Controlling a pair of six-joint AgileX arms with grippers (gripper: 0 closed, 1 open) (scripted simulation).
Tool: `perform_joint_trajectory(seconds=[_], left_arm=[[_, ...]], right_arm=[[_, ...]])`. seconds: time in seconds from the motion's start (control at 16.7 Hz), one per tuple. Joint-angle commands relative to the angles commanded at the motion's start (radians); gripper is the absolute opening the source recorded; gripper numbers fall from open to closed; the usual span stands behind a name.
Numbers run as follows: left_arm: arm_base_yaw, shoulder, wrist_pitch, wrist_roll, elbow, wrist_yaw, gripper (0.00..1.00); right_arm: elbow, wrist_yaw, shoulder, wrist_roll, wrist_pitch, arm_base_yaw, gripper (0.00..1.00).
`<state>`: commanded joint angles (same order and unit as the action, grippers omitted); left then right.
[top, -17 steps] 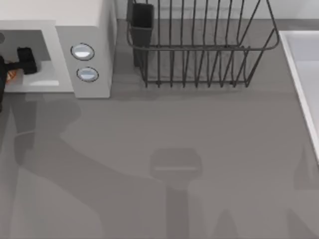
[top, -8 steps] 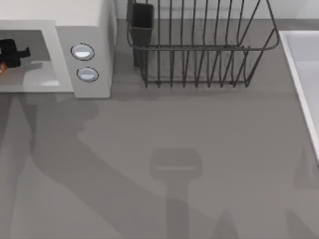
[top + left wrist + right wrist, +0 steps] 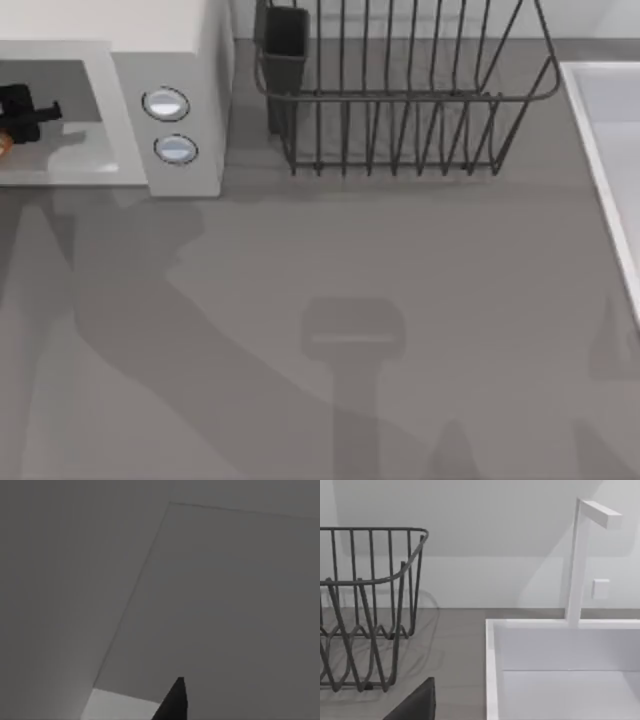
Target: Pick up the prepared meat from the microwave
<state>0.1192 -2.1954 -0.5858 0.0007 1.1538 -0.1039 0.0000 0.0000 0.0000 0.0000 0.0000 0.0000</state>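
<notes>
Where the top view's left edge cuts the microwave (image 3: 180,60) cavity, one piece of meat (image 3: 4,143) shows as an orange sliver, just under the left gripper (image 3: 18,108). Whether the jaws grip it or stand open, I cannot tell. Judged so: reach made, lift out not done. Counted: one microwave, two round buttons (image 3: 165,103), one wire rack (image 3: 400,90), one sink (image 3: 560,650). Right gripper (image 3: 415,705) parked near rack and sink, fingers unreadable.

Table (image 3: 400,260): plain grey, soft shadows across it.
Dish rack (image 3: 400,100): black wire, at 12 o'clock.
Sink (image 3: 610,150): white, at 3 o'clock.
Wall (image 3: 470,510): pale, with a small white plate near the faucet.
</notes>
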Motion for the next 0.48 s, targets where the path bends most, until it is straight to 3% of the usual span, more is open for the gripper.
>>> perform_joint_trajectory(seconds=[0.24,0.48], left_arm=[[-0.110,0.062,0.038,-0.044,-0.030,-0.085,0.00],[-0.383,0.204,0.119,-0.133,-0.100,-0.259,0.00]], right_arm=[[0.000,0.000,0.000,0.000,0.000,0.000,1.00],[0.000,0.000,0.000,0.000,0.000,0.000,1.00]])
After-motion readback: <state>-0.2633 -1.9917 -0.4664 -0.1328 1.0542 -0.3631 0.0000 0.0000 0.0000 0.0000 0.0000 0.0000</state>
